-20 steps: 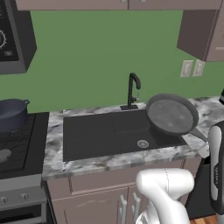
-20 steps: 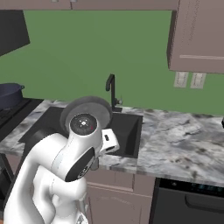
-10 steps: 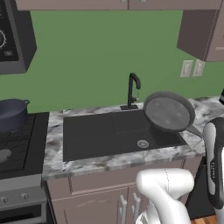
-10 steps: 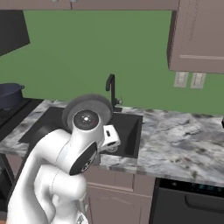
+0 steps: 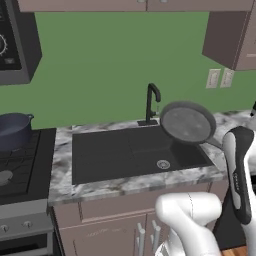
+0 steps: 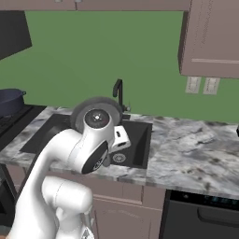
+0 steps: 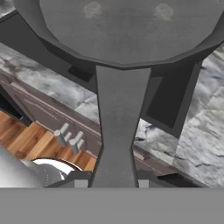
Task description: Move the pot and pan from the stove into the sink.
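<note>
The pan (image 5: 187, 123) hangs tilted above the right half of the sink (image 5: 115, 155), its speckled inner face turned toward the left base camera. In the hand view my gripper (image 7: 111, 180) is shut on the pan's long dark handle (image 7: 120, 118), with the pan bowl (image 7: 131, 30) above it. From the right base view only the pan's rim (image 6: 86, 106) shows behind my arm's joint. The dark blue-grey pot (image 5: 14, 129) stands on the stove (image 5: 20, 167) at the far left, also seen as the pot (image 6: 9, 100) at the left edge.
A black curved faucet (image 5: 152, 102) rises behind the sink, close to the pan's left rim. Marbled counter (image 6: 196, 149) runs to the right of the basin. Upper cabinets (image 5: 230, 30) hang at the right, and wall outlets (image 5: 220, 77) sit below them.
The pan has shifted slightly left and up over the sink, still in my gripper. My forearm has swung further into the left base view from the right edge.
</note>
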{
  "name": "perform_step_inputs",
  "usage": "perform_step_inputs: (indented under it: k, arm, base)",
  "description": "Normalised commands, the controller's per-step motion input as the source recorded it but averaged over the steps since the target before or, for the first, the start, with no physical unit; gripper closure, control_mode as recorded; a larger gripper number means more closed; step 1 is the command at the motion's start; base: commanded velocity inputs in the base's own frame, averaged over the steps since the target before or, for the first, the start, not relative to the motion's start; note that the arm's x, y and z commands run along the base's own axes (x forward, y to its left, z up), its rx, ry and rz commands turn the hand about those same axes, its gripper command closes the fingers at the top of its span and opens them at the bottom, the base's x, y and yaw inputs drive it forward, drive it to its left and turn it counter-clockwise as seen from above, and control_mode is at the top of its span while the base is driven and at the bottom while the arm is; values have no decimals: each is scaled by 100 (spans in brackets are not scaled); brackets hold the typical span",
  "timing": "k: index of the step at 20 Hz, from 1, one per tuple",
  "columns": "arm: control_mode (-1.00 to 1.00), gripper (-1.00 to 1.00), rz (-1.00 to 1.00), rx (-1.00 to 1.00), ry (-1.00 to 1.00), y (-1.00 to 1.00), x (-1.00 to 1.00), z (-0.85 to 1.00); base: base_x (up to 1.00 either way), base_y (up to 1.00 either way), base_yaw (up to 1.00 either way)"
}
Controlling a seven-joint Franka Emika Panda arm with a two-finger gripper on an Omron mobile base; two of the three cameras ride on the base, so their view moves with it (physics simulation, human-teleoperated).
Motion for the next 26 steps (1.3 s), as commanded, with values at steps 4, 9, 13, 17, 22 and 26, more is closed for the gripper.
perform_step_inputs:
  k: [4,9,13,17,22,26]
  arm:
    - [-100,100,0,0,4,0,34,-1]
    - [-100,100,0,0,7,0,30,-2]
    - [-100,100,0,0,8,0,14,-3]
    - [-100,100,0,-1,4,0,0,-4]
    - [-100,100,0,-4,4,0,0,-11]
    - [-100,100,0,-5,6,0,2,-17]
  base:
    - [0,0,0]
    - [0,0,0]
    - [0,0,0]
    - [0,0,0]
    - [0,0,0]
    - [0,0,0]
